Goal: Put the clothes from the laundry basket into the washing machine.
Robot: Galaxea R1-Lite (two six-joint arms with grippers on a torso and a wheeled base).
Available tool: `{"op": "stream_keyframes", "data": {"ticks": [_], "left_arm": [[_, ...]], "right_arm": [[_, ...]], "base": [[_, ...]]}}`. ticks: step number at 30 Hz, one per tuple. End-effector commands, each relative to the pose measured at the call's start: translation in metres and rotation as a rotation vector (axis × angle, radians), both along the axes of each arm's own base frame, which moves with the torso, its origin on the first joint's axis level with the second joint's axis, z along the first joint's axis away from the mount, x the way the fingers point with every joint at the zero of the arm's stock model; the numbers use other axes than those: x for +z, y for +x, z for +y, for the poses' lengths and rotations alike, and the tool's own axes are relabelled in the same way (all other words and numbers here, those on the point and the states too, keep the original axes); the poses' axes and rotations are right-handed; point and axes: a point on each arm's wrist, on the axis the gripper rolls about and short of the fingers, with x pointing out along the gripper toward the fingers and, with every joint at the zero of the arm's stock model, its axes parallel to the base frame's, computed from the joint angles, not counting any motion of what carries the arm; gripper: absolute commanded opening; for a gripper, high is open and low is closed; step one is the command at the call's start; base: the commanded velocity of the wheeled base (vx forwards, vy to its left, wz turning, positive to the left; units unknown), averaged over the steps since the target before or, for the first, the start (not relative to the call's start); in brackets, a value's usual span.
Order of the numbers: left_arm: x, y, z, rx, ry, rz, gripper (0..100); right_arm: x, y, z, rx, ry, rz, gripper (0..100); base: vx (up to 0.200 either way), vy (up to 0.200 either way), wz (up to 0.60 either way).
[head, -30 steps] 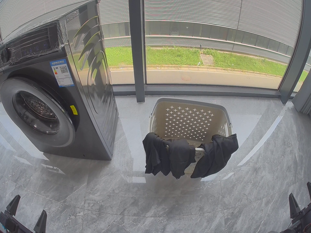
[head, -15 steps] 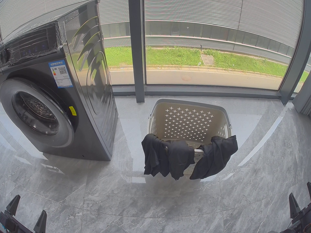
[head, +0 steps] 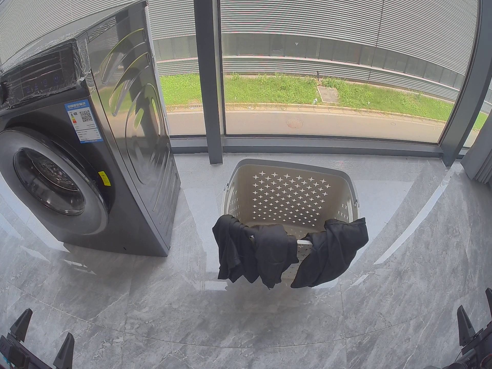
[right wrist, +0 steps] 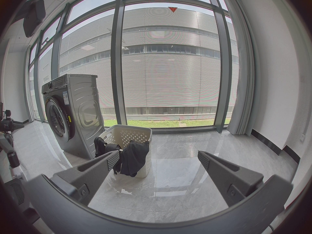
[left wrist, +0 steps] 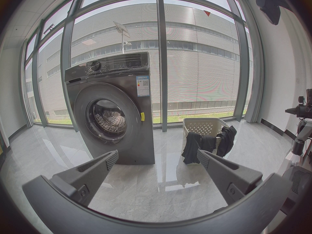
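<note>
Before us, a wall of tall windows [head: 333, 52] in dark frames closes off the room, and through the glass we see a ribbed grey building, a paved strip and a band of grass. A pale curtain [right wrist: 240, 82] hangs at the right end of the glass, next to a white wall [right wrist: 276, 82] with a dark skirting. The floor [head: 256, 324] is glossy grey marble-look tile, and we can see the window light and the things standing on it mirrored in its surface. To our left, near the windows, stands the washing machine [head: 77, 144], dark grey, with clear film over its control panel and stickers on its front. Its round door faces into the room, and we can make out the drum behind it. To the right of the machine and apart from it, the laundry basket [head: 289, 190] sits on the floor just in front of the window sill. It is cream plastic with star-shaped holes in its walls. The black clothes [head: 256, 252] hang over its near rim, one bunch at the left and another piece [head: 330, 252] at the right corner, both trailing down the outside. Our left hand [left wrist: 157, 155] is low and well short of the machine, fingers spread apart and holding nothing. Our right hand [right wrist: 157, 156] is likewise low and well short of the basket, its fingers wide apart around nothing.
</note>
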Motion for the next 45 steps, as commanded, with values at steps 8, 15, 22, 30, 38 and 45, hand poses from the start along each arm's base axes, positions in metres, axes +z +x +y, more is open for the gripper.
{"op": "stream_keyframes", "data": {"ticks": [8, 15, 22, 30, 38, 45], "left_arm": [[-0.0053, 0.0000, 0.0000, 0.000, 0.001, 0.000, 100], [-0.0053, 0.0000, 0.0000, 0.000, 0.001, 0.000, 100], [-0.0053, 0.0000, 0.0000, 0.001, 0.001, 0.000, 100], [-0.0053, 0.0000, 0.0000, 0.001, 0.001, 0.000, 100], [-0.0053, 0.0000, 0.0000, 0.001, 0.001, 0.000, 100], [-0.0053, 0.0000, 0.0000, 0.001, 0.001, 0.000, 100]], "right_arm": [[-0.0053, 0.0001, 0.0000, 0.000, 0.000, 0.001, 100], [-0.0053, 0.0001, 0.0000, -0.001, 0.000, 0.001, 100], [-0.0053, 0.0001, 0.0000, 0.000, 0.000, 0.001, 100], [-0.0053, 0.0001, 0.0000, -0.001, 0.000, 0.001, 100], [-0.0053, 0.0001, 0.0000, 0.000, 0.000, 0.001, 100], [-0.0053, 0.0001, 0.0000, 0.000, 0.000, 0.001, 100]], "base": [[0.175, 0.000, 0.00], [0.000, 0.000, 0.00], [0.000, -0.086, 0.00], [0.000, -0.150, 0.00], [0.000, 0.000, 0.00], [0.000, 0.000, 0.00]]}}
